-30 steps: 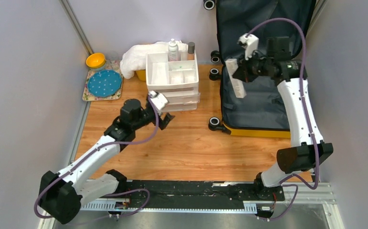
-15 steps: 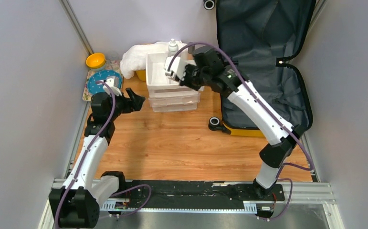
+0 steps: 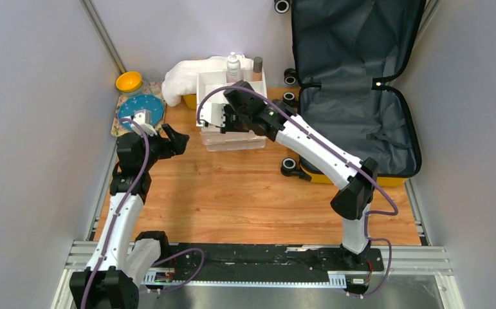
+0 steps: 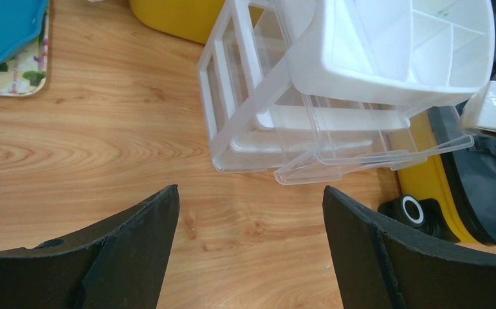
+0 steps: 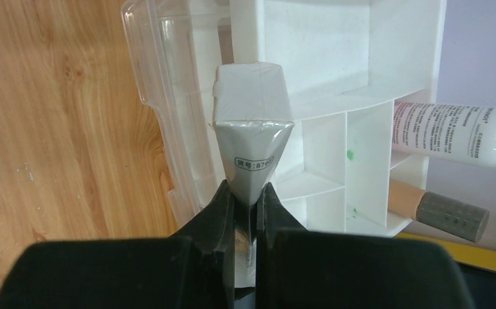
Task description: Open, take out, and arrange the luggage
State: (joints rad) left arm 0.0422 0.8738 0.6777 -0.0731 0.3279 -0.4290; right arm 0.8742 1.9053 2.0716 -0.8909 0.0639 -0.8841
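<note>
Luggage (image 3: 354,129): far right of tabletop (image 3: 245,193), unzipped, lid upright at back, grey lining exposed, yellow shell along near edge.
Right hand (image 5: 246,193): pinched tight on flat silvery-white packet (image 5: 253,109), poised over white drawer organiser (image 5: 309,51), above front of top tray.
Left hand (image 4: 251,206): spread wide, nothing held, high over bare wood, left of organiser, apart from it.
At organiser's far side: white bottle (image 5: 464,135), brown stick (image 5: 435,212) with grey cap.
Far left corner: blue plate (image 3: 141,111), yellow bowl (image 3: 129,81) behind.
</note>
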